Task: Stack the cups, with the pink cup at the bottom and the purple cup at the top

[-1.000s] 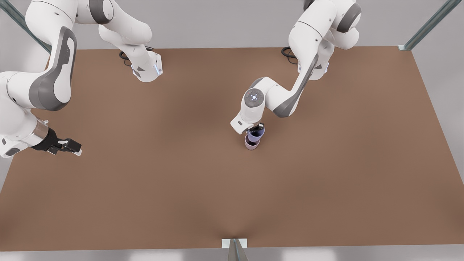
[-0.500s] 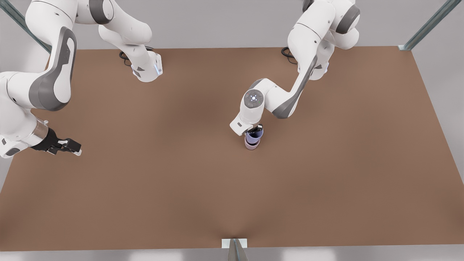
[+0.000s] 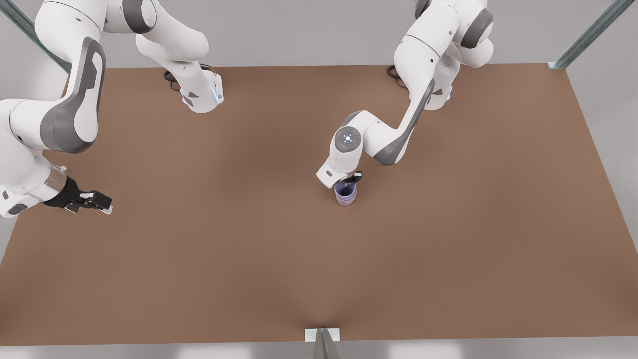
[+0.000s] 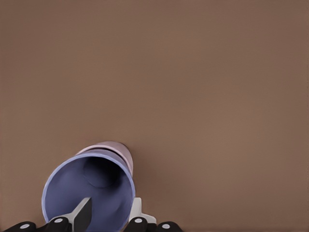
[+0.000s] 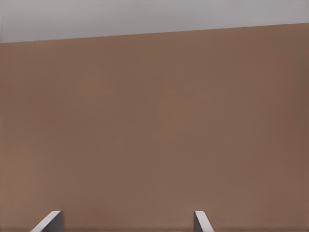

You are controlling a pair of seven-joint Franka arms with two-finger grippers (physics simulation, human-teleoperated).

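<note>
Right gripper [image 3: 102,203]: waited over the brown matte tabletop [image 3: 199,259], well apart from the cups toward the front view's left; fingers [image 5: 50,221] spread wide, holding nothing.

Small matte periwinkle-purple tapered cup [image 3: 345,189]: near the tabletop's middle, nested upright in the small matte pale pinkish-mauve tapered cup [image 3: 345,201], mouth up, long axis vertical. The pink cup [image 4: 113,147] stood on the tabletop, showing just beyond the purple cup [image 4: 89,191].

Left gripper [image 4: 111,212]: directly above the stack, jaws narrow, parted around the purple cup's rim wall, one finger [image 4: 83,213] inside, the other outside.

No readable writing.
</note>
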